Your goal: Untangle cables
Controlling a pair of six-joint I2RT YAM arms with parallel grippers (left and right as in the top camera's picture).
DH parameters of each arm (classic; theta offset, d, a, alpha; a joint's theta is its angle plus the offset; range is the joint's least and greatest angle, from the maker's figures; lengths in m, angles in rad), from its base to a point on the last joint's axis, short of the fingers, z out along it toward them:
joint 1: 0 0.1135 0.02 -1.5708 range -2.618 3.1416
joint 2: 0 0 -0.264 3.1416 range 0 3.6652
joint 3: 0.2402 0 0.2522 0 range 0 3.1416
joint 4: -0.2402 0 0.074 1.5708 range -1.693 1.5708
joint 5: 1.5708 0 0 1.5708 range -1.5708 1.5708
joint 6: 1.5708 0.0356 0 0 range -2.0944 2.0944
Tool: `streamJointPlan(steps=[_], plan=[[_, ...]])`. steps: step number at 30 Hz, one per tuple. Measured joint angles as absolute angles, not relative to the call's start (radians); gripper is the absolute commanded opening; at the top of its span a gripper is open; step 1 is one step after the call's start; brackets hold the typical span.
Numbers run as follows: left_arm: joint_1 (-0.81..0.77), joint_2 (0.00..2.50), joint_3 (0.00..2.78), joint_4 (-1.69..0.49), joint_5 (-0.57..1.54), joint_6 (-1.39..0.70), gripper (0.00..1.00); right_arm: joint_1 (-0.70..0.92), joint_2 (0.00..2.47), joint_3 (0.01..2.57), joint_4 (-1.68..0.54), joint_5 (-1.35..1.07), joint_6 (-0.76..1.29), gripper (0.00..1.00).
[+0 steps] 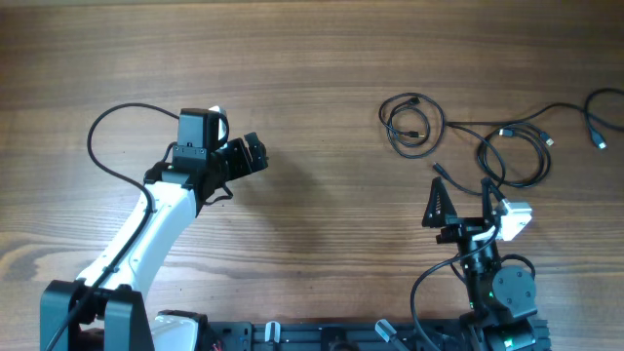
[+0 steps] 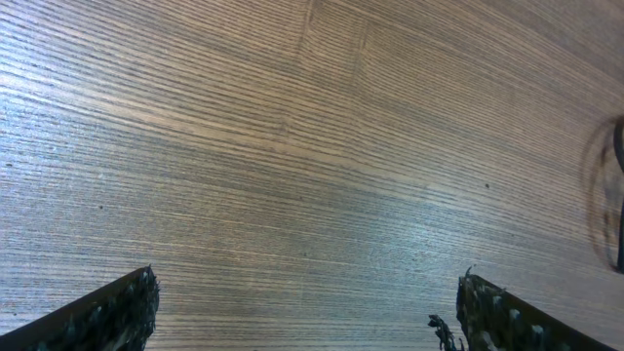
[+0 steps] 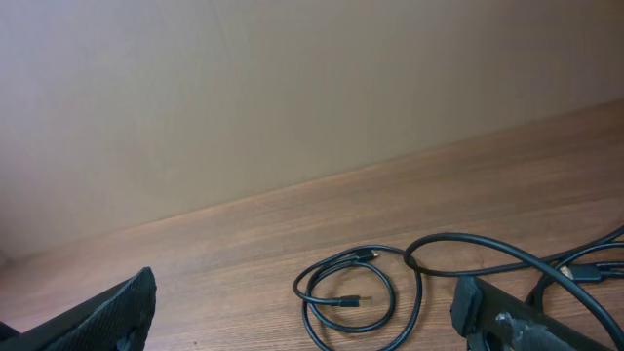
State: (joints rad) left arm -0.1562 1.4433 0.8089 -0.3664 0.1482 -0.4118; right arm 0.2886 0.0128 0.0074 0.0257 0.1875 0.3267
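Note:
The cables lie at the table's far right. A small black coil (image 1: 411, 122) with its plug tips inside shows in the right wrist view too, as the coil (image 3: 356, 292). A larger loop (image 1: 514, 156) joins it and runs right, and another cable end (image 1: 597, 122) lies at the edge. My right gripper (image 1: 463, 190) stands open just in front of them, nothing between its fingers (image 3: 507, 317); in the wrist view the right gripper (image 3: 307, 322) faces the coil. My left gripper (image 1: 259, 156) is open over bare wood far to the left; the left gripper (image 2: 307, 317) holds nothing.
The left arm's thicker black wire (image 1: 107, 136) arcs over the table at the far left. A beige wall (image 3: 292, 97) rises behind the table's far edge. A dark blurred cable (image 2: 614, 195) shows at the right edge of the left wrist view.

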Motion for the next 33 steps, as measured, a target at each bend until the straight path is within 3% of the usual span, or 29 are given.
streamJointPlan(steps=[9,17,21,33], plan=[[-0.156,1.443,0.809,-0.366,0.148,-0.412,1.00,0.289,0.013,0.007,0.045,0.213,0.311,1.00],[-0.156,1.443,0.809,-0.366,0.148,-0.412,1.00,0.201,0.013,0.007,0.047,0.036,-0.113,1.00],[-0.156,1.443,0.809,-0.366,0.148,-0.412,1.00,0.174,0.013,0.006,-0.002,-0.019,-0.228,1.00],[-0.156,1.443,0.809,-0.366,0.148,-0.412,1.00,0.174,0.013,0.006,-0.003,-0.045,-0.242,1.00]])
